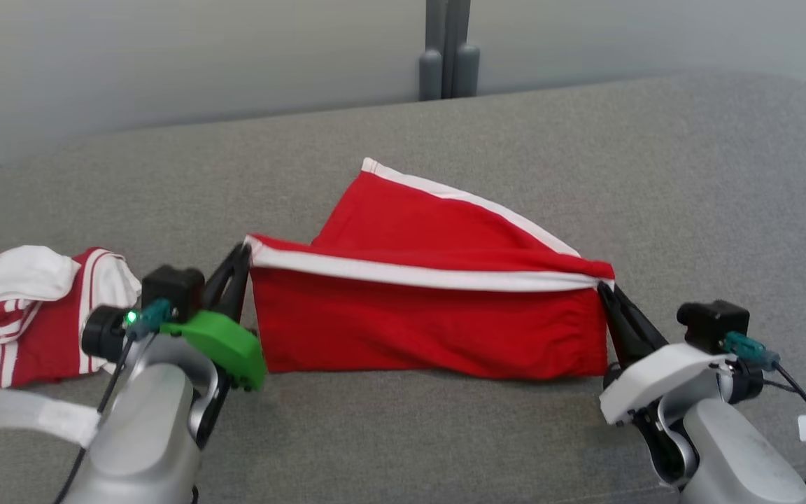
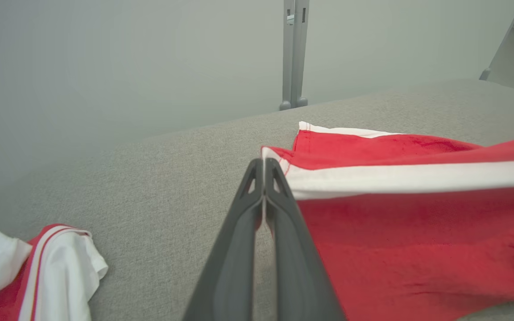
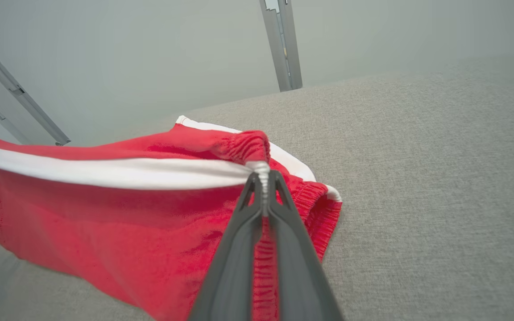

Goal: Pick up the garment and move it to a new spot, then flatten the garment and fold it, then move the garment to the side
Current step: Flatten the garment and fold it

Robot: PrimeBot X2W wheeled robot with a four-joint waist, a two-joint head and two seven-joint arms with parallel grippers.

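Red garment (image 1: pixel 431 329) (white-trimmed) on grey cushion (image 1: pixel 655 175)

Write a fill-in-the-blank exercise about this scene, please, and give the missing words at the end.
1. The garment stretched between the two grippers is mostly ____ in colour.
2. The stripe along its upper edge is ____.
3. The left gripper and the right gripper are not open: both are ____ on the garment's corners.
4. Another crumpled garment lies on the grey surface on the robot's ____ side.
Missing words: red; white; shut; left.
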